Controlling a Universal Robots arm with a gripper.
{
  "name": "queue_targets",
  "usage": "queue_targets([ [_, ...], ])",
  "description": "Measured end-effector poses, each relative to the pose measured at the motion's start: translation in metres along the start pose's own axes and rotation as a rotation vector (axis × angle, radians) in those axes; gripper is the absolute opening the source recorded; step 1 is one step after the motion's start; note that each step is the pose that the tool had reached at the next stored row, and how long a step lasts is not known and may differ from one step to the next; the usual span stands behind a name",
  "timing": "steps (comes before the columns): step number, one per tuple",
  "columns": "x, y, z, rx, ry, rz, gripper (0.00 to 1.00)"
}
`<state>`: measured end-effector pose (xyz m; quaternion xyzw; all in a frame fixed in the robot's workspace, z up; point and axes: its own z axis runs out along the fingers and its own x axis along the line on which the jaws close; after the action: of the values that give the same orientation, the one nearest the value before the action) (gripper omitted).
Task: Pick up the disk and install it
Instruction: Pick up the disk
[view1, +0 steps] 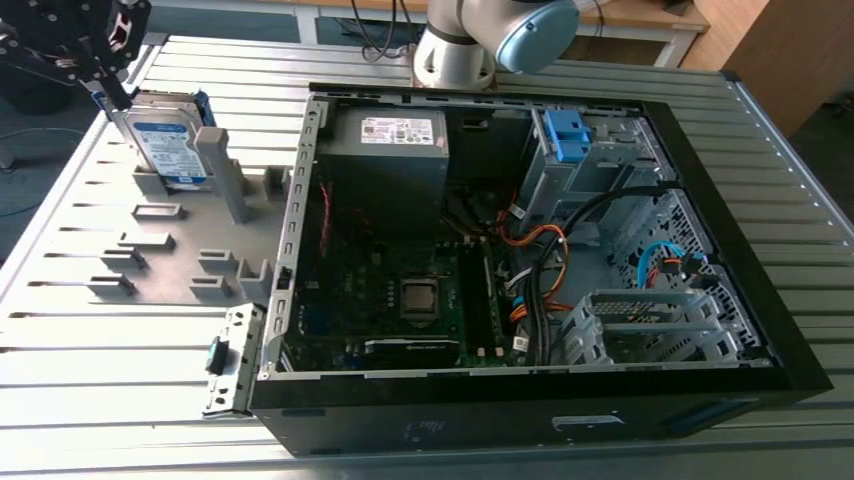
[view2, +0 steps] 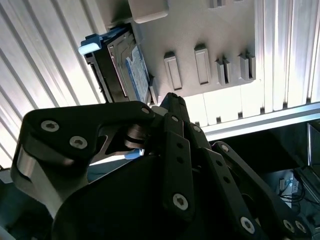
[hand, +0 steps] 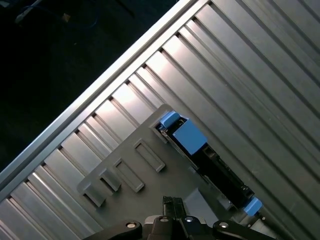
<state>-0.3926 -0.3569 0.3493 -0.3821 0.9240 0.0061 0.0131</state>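
The disk (view1: 167, 145), silver with a white-and-blue label and a blue bracket, stands on edge in a slot at the far corner of the grey fixture plate (view1: 180, 250), on the exterior view's left. In the wrist views the disk (view2: 135, 70) (hand: 210, 160) shows edge-on. My gripper (view1: 118, 92) hangs just above and beside its top edge, fingers together and holding nothing. In both wrist views the gripper (view2: 170, 100) (hand: 172, 202) sits next to the disk, not around it.
The open black computer case (view1: 787, 330) lies on the exterior view's right, with a motherboard, cables, a grey power supply (view1: 387, 150) and a drive bay holding a light-blue clip (view1: 567, 135). The arm's base (view1: 467, 40) stands behind the case. Ribbed metal tabletop (view1: 80, 350) surrounds everything.
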Motion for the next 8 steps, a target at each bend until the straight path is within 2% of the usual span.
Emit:
queue_targets([
  [8, 0.0000, 0.0000, 0.0000, -0.0009, 0.0001, -0.032, 0.11],
])
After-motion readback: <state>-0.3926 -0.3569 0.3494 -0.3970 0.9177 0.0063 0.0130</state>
